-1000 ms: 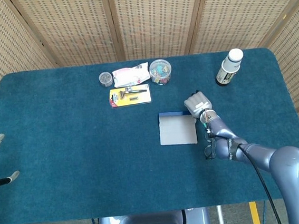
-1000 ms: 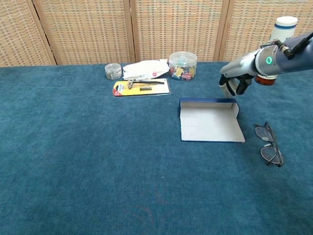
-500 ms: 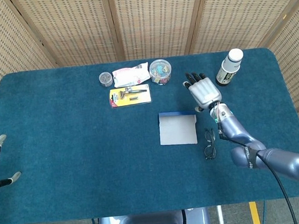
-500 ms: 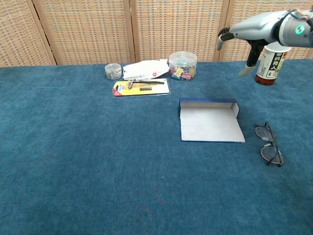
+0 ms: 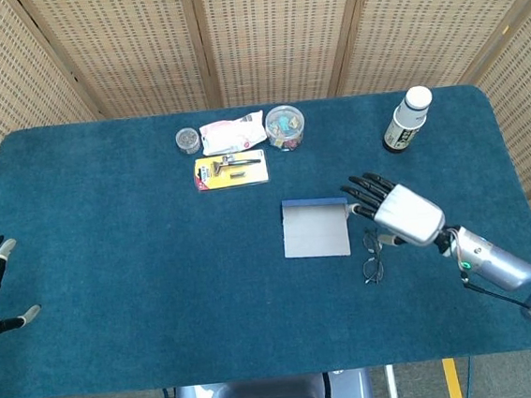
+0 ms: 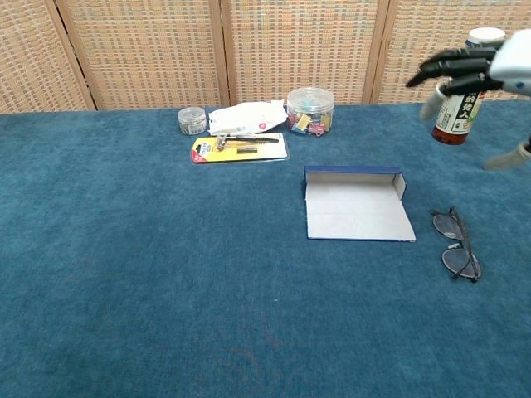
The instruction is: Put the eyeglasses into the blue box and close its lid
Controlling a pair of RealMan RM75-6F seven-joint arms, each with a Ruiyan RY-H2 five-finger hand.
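The right robot hand [image 5: 401, 214] hovers with fingers spread and empty above the eyeglasses [image 6: 455, 245], which lie on the counter [image 5: 108, 224] just beside the open blue box [image 6: 357, 209]; a flat-lying frame risks slipping from the fingers.

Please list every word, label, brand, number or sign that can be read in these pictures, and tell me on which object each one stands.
No text here can be read with certainty.
Bottle: dark characters on its label, too blurred to quote.
Yellow card holding a tool: print too small to read.
White packet: coloured marks, not legible.
Round tub and small jar: no readable label.
Blue box: no writing visible.
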